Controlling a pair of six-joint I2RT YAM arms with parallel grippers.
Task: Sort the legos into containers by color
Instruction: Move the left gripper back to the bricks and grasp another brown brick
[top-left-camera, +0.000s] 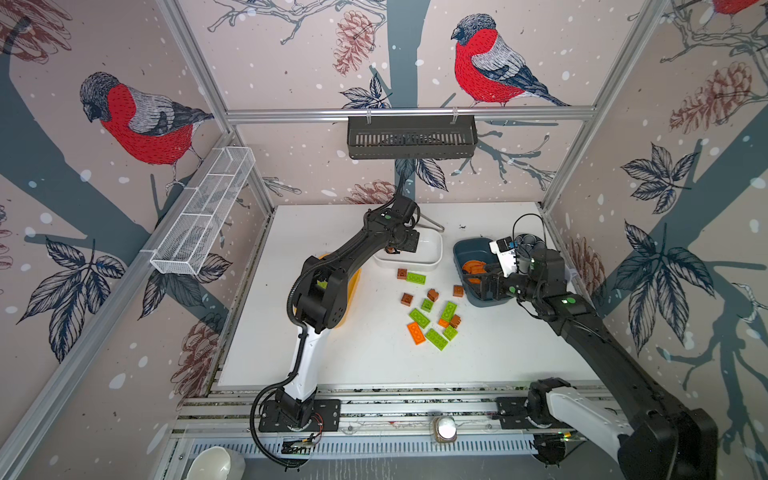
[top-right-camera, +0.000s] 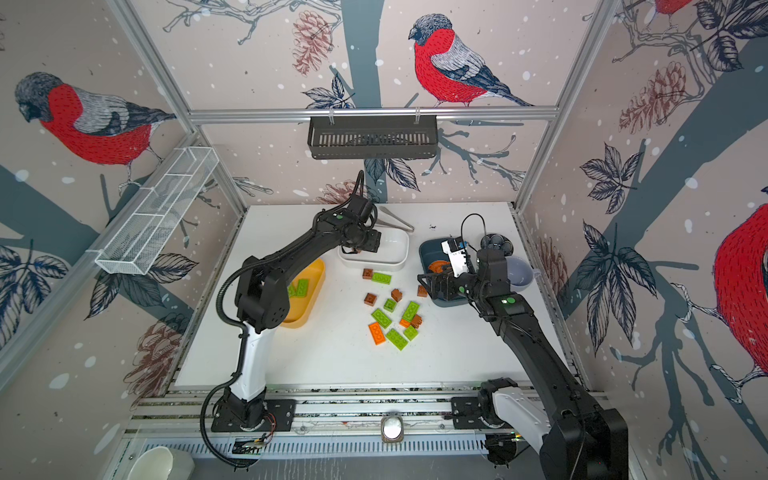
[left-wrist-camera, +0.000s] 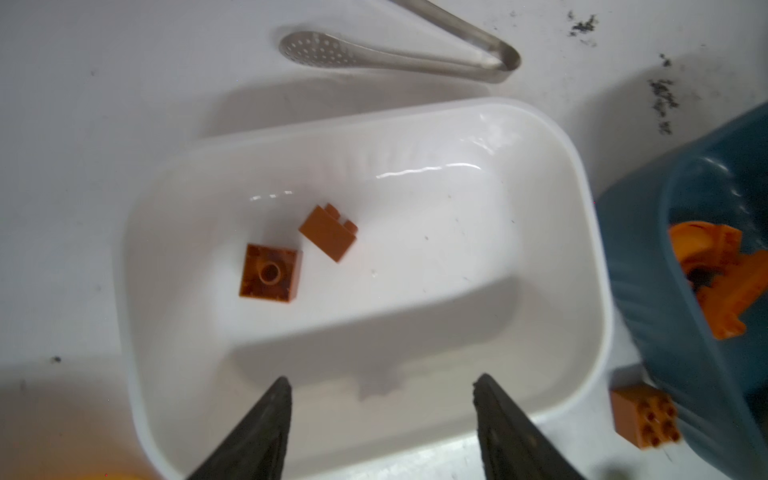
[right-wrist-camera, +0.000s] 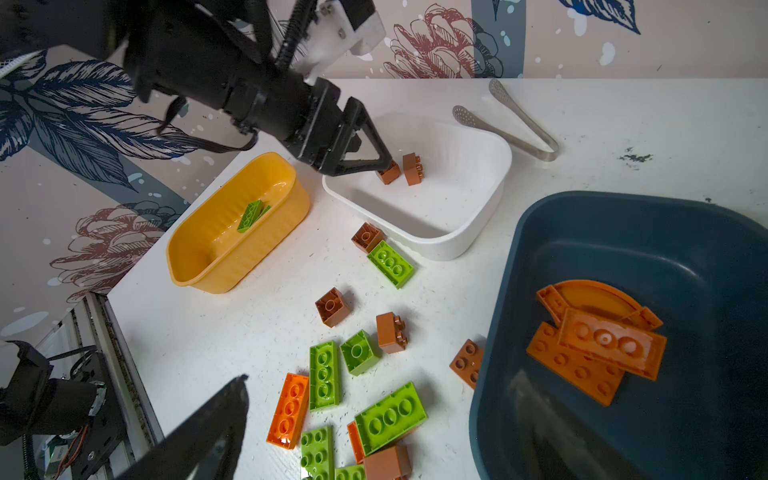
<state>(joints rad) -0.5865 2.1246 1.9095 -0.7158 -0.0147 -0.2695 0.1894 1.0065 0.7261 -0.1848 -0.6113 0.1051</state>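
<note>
Top views, landmark: the white tub (top-left-camera: 430, 249), at the far middle of the table (top-left-camera: 332, 357).
Top views, left gripper (top-left-camera: 392, 249): above the white tub's left end; jaw state unreadable here.
Top views, right gripper (top-left-camera: 482, 284): over the teal tub (top-left-camera: 461, 253), which stands near the white tub on the right arm's side.
Top views, yellow tub (top-right-camera: 309, 309): near the white tub on the left arm's side, with green plates (top-right-camera: 300, 287) inside.
Top views, loose legos (top-left-camera: 432, 322): scattered on the robot's side of the white tub, three colours mixed.
Left wrist, left gripper: jaws apart, nothing between them. The brown cubes (left-wrist-camera: 270, 272) lie on the white tub's floor.
Left wrist, tongs (left-wrist-camera: 415, 58): just beyond the white tub's far wall.
Right wrist, right gripper: jaws wide and empty, one finger over the teal tub, the other over the table.
Right wrist, orange pieces (right-wrist-camera: 598, 345): stacked in the teal tub.
Risk, low passes: a left finger may catch the white tub's wall and drag or tip it.
Risk, descent: the right gripper straddles the teal tub's rim; going straight down would strike it.
Risk, picking: a green plate overlaps an orange one, so a pinch may lift both colours.
Risk, stray brown cube (left-wrist-camera: 644, 419): it sits against the teal tub, leaving little finger room.
</note>
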